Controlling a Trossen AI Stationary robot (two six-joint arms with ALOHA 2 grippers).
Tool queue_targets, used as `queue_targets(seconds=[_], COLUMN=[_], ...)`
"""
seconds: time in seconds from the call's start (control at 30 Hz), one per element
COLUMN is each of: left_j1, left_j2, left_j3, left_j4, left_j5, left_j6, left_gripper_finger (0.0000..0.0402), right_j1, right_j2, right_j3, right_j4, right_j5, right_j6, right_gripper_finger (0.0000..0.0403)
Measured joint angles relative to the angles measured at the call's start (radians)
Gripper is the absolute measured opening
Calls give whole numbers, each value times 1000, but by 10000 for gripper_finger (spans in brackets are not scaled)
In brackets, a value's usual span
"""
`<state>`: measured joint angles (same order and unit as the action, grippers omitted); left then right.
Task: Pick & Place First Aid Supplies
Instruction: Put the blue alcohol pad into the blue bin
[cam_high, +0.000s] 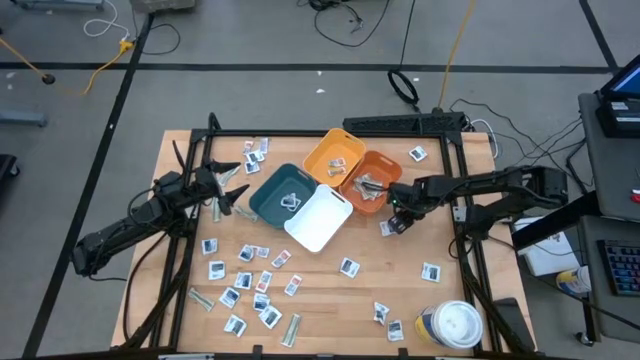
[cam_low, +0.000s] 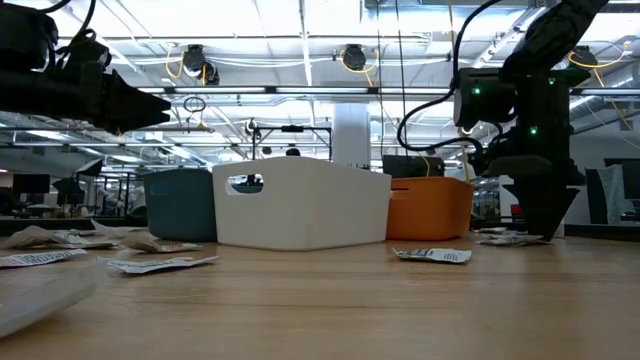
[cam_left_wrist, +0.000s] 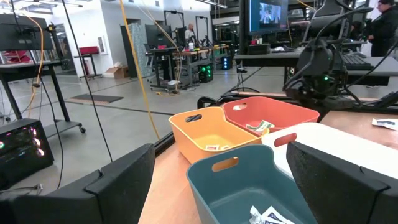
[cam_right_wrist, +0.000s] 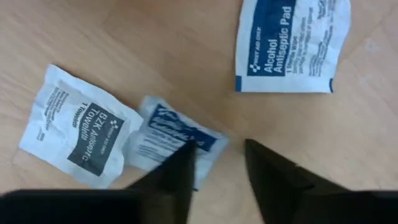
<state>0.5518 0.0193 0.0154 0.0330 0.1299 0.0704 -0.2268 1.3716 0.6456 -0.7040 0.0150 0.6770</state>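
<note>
While low over table (cam_high: 330, 275): right gripper (cam_right_wrist: 217, 163), jaws narrowly spread astride blue-marked packet's (cam_right_wrist: 177, 138) edge beside orange bin (cam_high: 372, 180).
Left gripper (cam_high: 232, 186): jaws spread wide, beside teal bin (cam_high: 283, 193).

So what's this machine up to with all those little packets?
It's sorting first aid packets into bins. The right gripper is down at the table beside the orange bin, its fingers around a small blue-printed packet. The left gripper hangs open by the teal bin, waiting. Many packets lie unsorted.
</note>
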Motion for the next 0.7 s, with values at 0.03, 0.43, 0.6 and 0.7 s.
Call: queue_targets(seconds=[0.03, 0.43, 0.6, 0.7], left_j1=[0, 0, 0, 0], left_j2=[0, 0, 0, 0], left_j3=[0, 0, 0, 0], left_j4=[0, 0, 0, 0], left_j5=[0, 0, 0, 0], left_j6=[0, 0, 0, 0], left_gripper_finger=[367, 367, 367, 367], right_j1=[0, 0, 0, 0], right_j2=[0, -15, -61, -71], right_j3=[-1, 5, 67, 113], right_j4=[-2, 2, -107, -198], right_j5=[-11, -20, -19, -19], right_j6=[5, 36, 44, 42], right_gripper_finger=[103, 2, 1, 1])
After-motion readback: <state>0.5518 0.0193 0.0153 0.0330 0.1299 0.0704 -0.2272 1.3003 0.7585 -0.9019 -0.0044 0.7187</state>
